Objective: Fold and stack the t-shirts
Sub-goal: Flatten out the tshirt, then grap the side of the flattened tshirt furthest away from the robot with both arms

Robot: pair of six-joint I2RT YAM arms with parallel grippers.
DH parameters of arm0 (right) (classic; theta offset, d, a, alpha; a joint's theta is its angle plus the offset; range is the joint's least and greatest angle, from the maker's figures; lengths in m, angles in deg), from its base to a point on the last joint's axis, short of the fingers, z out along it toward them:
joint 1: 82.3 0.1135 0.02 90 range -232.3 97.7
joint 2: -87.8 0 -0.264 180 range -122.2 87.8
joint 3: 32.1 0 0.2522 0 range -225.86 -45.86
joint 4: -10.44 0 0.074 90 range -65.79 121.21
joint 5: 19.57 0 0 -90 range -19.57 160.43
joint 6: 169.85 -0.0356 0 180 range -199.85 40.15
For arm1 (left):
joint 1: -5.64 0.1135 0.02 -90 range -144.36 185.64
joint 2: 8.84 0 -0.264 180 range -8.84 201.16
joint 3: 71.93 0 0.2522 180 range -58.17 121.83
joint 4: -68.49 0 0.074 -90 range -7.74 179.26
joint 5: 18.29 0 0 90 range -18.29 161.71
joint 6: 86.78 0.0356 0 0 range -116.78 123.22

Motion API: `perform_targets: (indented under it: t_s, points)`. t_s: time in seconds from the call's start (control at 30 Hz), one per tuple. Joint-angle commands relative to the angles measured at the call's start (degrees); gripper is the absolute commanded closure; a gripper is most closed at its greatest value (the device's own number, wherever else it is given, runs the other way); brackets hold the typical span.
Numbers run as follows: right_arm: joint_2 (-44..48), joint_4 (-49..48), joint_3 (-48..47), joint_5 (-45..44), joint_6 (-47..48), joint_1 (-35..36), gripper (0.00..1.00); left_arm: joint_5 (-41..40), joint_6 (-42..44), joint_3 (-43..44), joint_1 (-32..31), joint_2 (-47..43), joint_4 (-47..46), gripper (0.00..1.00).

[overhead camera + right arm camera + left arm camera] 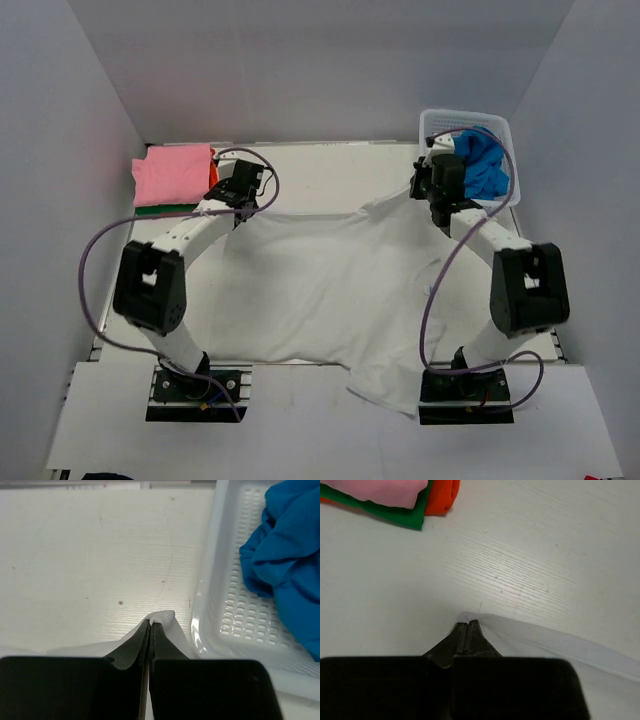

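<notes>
A white t-shirt (330,290) lies spread over the table between both arms, one part hanging over the near edge. My left gripper (238,205) is shut on its far left corner (470,616), the cloth pinched at the fingertips. My right gripper (442,212) is shut on the far right corner (164,616), right beside the basket. A bright blue t-shirt (482,165) is bunched inside the basket (280,545). Folded t-shirts form a pile at the far left: pink (172,176) on top, green (395,514) beneath, orange-red (441,496) at the side.
The white lattice basket (500,128) stands at the far right corner, touching distance from my right gripper. Grey walls close in the table on three sides. Purple cables loop beside each arm.
</notes>
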Motion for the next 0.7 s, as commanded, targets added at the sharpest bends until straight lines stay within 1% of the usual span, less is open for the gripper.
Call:
perform_targets:
  t_s: [0.0, 0.03, 0.17, 0.33, 0.4, 0.5, 0.53, 0.57, 0.63, 0.67]
  points:
    - [-4.1, -3.5, -5.9, 0.5, -0.9, 0.1, 1.00, 2.0, -0.4, 4.8, 2.0, 4.5, -5.6, 1.00]
    - [-6.4, -3.7, -6.7, 0.4, -0.9, 0.0, 1.00, 3.0, 1.4, 5.6, 2.8, 7.8, -6.2, 1.00]
    - [-10.1, -3.0, -9.3, 1.3, -1.1, 0.2, 1.00, 5.3, 3.6, 11.1, 4.1, 14.0, -7.7, 1.00]
    - [-11.3, -0.9, -10.3, 1.5, -1.5, 0.2, 1.00, 7.0, 5.3, 14.0, 5.9, 16.2, -7.7, 1.00]
    - [-9.5, -0.5, -8.8, 1.5, -1.9, 0.6, 1.00, 7.0, 5.8, 14.0, 5.9, 16.2, -7.7, 1.00]
    - [-5.5, 2.0, -5.8, 1.3, -3.4, 0.8, 1.00, 7.0, 6.4, 12.1, 6.5, 13.7, -7.7, 1.00]
    - [-4.4, 2.4, -5.0, 0.5, -3.7, 0.9, 1.00, 7.0, 6.4, 10.2, 6.5, 12.9, -7.7, 1.00]
    - [-1.2, 4.5, -3.0, 0.1, -4.1, 1.3, 1.00, 7.0, 7.0, 9.1, 6.5, 11.1, -8.3, 1.00]
    - [1.1, 6.8, 0.7, -0.8, -5.8, 1.4, 1.00, 6.4, 7.0, 6.2, 7.1, 9.0, -8.4, 1.00]
    - [4.9, 7.4, 1.9, -1.2, -6.7, 1.7, 1.00, 6.4, 7.0, 5.0, 7.1, 6.8, -9.0, 1.00]
